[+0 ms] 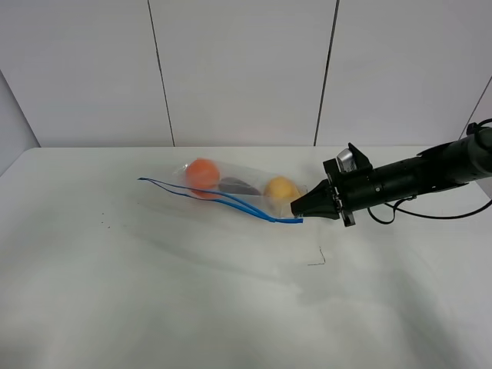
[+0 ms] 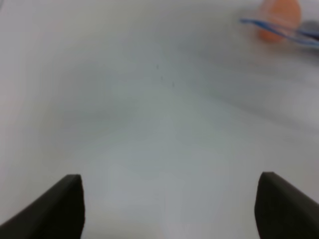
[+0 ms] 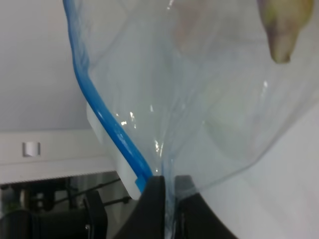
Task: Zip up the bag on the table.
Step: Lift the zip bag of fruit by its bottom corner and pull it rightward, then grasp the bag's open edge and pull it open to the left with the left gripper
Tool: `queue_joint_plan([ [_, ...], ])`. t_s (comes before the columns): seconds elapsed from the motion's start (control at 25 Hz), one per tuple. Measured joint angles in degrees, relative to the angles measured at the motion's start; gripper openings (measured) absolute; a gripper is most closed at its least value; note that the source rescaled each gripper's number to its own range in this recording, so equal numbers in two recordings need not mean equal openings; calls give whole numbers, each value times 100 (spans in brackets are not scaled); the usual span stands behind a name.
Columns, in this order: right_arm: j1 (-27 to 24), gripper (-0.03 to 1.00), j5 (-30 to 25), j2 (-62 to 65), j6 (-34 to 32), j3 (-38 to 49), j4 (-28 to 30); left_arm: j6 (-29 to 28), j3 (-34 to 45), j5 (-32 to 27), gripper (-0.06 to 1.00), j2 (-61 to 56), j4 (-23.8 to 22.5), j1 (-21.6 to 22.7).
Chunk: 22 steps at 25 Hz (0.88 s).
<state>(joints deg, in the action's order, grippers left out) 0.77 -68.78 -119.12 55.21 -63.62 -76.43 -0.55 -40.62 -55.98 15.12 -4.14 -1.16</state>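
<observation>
1. Right pincer (image 1: 298, 209) pinches the bag (image 1: 231, 188) at one end, above the table (image 1: 154, 292).
2. Left pincer (image 2: 170, 175) is wide, holding nothing, well apart.
3. Pulling may drag the whole bag, since nothing pins its far end.

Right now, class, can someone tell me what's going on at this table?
The right hand is shut on one end of the bag, by its blue zipper strip, above the table. The two blue lines part along the bag, so it looks unzipped. The left hand is open above bare table, away from the bag, holding nothing.
</observation>
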Motion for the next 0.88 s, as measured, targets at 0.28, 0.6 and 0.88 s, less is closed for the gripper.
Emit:
queue_joint_plan([
  [0.28,0,0,-5,262,0,0,-172,1723,-1012,952,94,2036,0,0],
  [0.6,0,0,-5,262,-6,0,-228,4586,-1074,2768,91,3967,711,-81],
  [0.88,0,0,-5,263,-11,0,-234,5948,-1074,3920,90,5111,1177,-1485],
])
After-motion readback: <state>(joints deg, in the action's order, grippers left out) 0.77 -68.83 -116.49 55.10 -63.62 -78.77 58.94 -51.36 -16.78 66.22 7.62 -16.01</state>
